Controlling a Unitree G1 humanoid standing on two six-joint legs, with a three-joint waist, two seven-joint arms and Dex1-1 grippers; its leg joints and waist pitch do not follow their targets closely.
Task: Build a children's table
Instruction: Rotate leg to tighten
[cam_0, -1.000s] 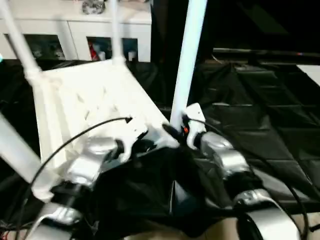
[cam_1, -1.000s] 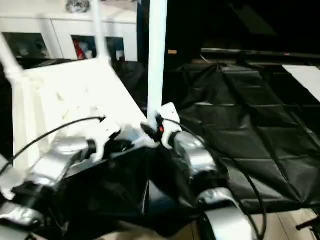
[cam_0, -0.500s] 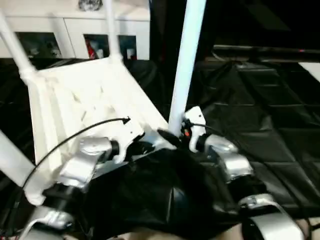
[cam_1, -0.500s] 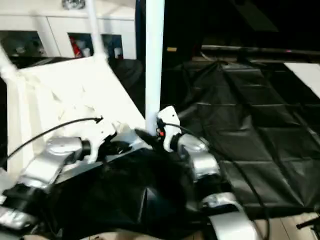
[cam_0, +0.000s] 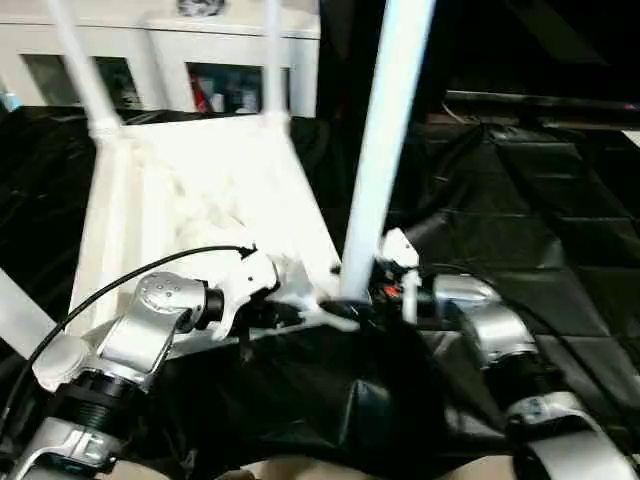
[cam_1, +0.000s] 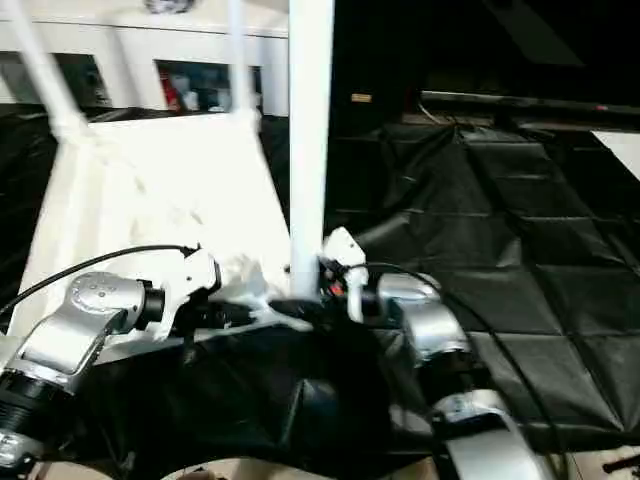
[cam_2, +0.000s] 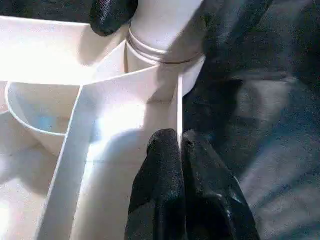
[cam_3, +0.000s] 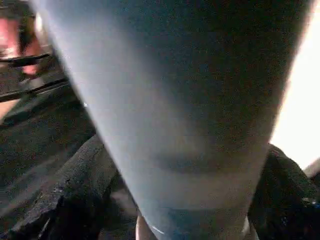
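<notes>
The children's table lies upside down: its white ribbed tabletop (cam_0: 200, 190) faces up, tilted, on black cloth. Three white legs stand in its sockets: a near one (cam_0: 385, 150) and two far ones (cam_0: 80, 60) (cam_0: 270, 50). My left gripper (cam_2: 180, 142) is shut on the tabletop's thin rim, just beside the near corner socket (cam_2: 160, 55). My right gripper (cam_0: 362, 300) is open, one black finger (cam_3: 75, 200) on each side of the near leg's foot, right above the socket.
A white glass-door cabinet (cam_0: 170, 60) stands behind the tabletop. Black quilted cloth (cam_0: 520, 220) (cam_0: 330, 400) covers the floor to the right and bunches up in front of my arms. Another white leg (cam_0: 15, 310) slants across the left edge.
The right gripper's fingers have spread apart around the near leg's foot. The left gripper has stayed pinched on the rim. The camera has shifted.
</notes>
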